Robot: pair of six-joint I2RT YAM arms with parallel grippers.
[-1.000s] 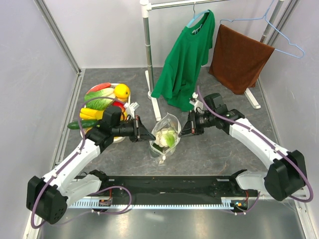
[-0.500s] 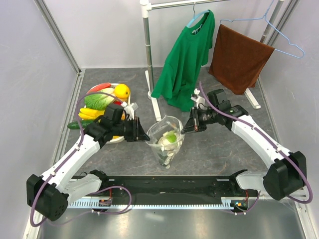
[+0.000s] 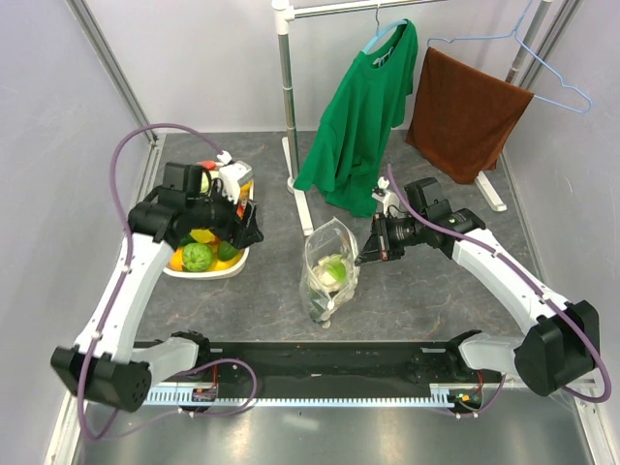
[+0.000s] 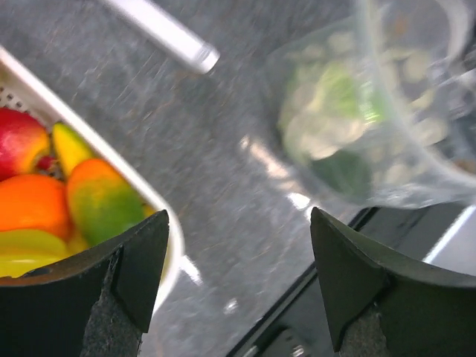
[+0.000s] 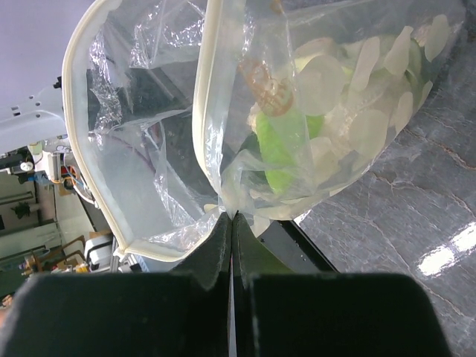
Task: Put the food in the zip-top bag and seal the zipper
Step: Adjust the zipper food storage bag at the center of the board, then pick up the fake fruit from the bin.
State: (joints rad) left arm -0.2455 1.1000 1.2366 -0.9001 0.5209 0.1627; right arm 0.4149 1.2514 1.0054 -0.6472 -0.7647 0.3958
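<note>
Okay, far left: white tray [image 3: 207, 273] on the grey desk [image 3: 252, 305], holding the food [image 3: 198, 257], with green, orange, yellow and red pieces piled together. Left wrist view shows a green-orange fruit [image 4: 100, 204] and a red one [image 4: 18, 141] against the tray rim. Left end effector [image 4: 238, 253] hovers over the tray's right edge with its fingers wide apart and nothing between them. It is well apart from the bag. Centre: zip-top bag [image 3: 329, 263] stands upright on the desk with its mouth up and open, dotted print visible. A pale-green leafy piece [image 5: 282, 152] sits inside, low in the bag. The zipper [image 5: 201, 111] runs as a cream strip around the open mouth, unsealed, the two sides gaping. Right of the bag: right end effector [image 3: 368, 254] has its fingers together, pinching the bag's right edge just below the mouth and holding that side up. Behind: green shirt [image 3: 358, 116] on a hanger on a white rack [image 3: 286, 107], brown towel [image 3: 465, 111] further right.
</note>
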